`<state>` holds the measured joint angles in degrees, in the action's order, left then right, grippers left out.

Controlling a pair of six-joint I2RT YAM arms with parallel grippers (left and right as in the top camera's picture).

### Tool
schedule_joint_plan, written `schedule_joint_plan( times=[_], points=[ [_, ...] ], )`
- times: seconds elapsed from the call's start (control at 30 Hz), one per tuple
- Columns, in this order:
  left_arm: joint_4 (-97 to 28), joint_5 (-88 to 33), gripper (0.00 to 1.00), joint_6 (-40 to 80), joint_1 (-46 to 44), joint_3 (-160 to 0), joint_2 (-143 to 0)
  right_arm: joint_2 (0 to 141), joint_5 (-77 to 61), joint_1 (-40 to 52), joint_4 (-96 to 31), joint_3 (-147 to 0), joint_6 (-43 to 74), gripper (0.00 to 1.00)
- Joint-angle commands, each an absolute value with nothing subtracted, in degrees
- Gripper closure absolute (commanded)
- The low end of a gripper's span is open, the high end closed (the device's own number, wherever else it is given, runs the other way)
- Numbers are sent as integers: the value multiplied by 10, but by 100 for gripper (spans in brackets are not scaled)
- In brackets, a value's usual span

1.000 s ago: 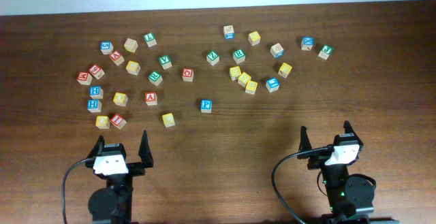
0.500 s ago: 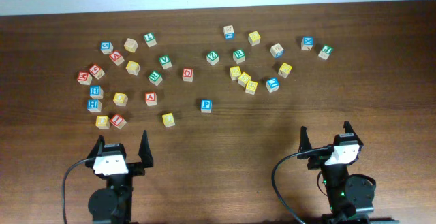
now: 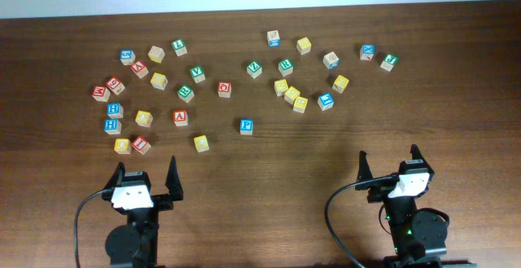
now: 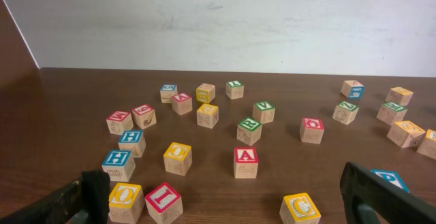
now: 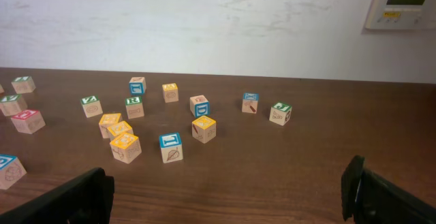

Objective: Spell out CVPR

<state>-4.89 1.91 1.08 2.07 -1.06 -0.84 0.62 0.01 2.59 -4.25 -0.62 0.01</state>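
Many wooden letter blocks lie scattered over the far half of the brown table (image 3: 269, 178). A yellow C block (image 3: 201, 142) (image 4: 300, 208) and a blue P block (image 3: 246, 125) lie toward the middle of the table. A green V block (image 3: 198, 73) (image 4: 263, 110) and a green R block (image 3: 186, 93) (image 4: 248, 129) sit further back on the left. My left gripper (image 3: 146, 170) (image 4: 221, 191) is open and empty, just short of the yellow O and red I blocks. My right gripper (image 3: 389, 158) (image 5: 228, 183) is open and empty, well short of the right cluster.
A red A block (image 3: 180, 117) lies between the C and R blocks. More green blocks (image 3: 255, 69) sit at the middle back, and yellow and blue blocks (image 3: 300, 103) cluster at the right. A white wall runs behind the table's far edge.
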Motion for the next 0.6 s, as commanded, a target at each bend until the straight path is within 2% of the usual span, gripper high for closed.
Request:
schedule_joint_plan(
  times=[0.0, 0.33, 0.4, 0.47, 0.5, 0.53, 0.57],
  points=[
    [-47, 11, 1, 4, 25, -5, -4, 2, 5, 22, -46, -3, 4, 2],
    [-47, 10, 1, 4, 25, -5, -3, 2, 5, 22, -46, -3, 4, 2],
    [-38, -82, 1, 4, 24, -5, -3, 2, 5, 22, -46, -3, 4, 2],
    [-14, -308, 1, 29, 24, -6, -3, 2, 5, 22, -46, -3, 4, 2],
    [36, -466, 1, 39, 24, -6, -3, 2, 5, 22, -46, -3, 4, 2],
    [90, -561, 1, 39, 24, -6, -3, 2, 5, 22, -46, -3, 4, 2],
    [134, -598, 1, 39, 24, -6, -3, 2, 5, 22, -46, -3, 4, 2]
  ],
)
